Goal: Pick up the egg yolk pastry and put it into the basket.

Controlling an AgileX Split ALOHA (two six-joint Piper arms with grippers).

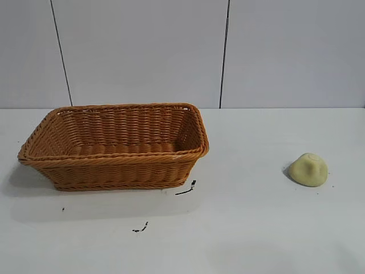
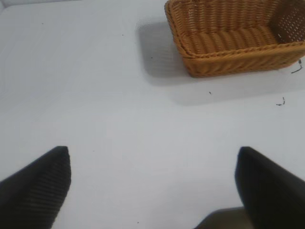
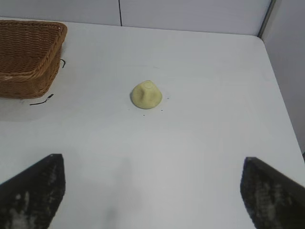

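The egg yolk pastry [image 1: 308,169] is a small pale yellow-green dome lying on the white table at the right. It also shows in the right wrist view [image 3: 146,95], well ahead of my right gripper [image 3: 152,179], which is open and empty above the table. The basket [image 1: 114,162] is a large orange-brown wicker one standing empty at the left. It also shows in the left wrist view [image 2: 228,59] and the right wrist view [image 3: 28,81]. My left gripper [image 2: 152,174] is open and empty, well short of the basket. Neither gripper shows in the exterior view.
Small black marks [image 1: 186,189] lie on the table just in front of the basket's right corner, and more [image 1: 140,228] lie nearer the front. A grey panelled wall [image 1: 228,51] stands behind the table. The table's right edge [image 3: 281,95] meets a side wall.
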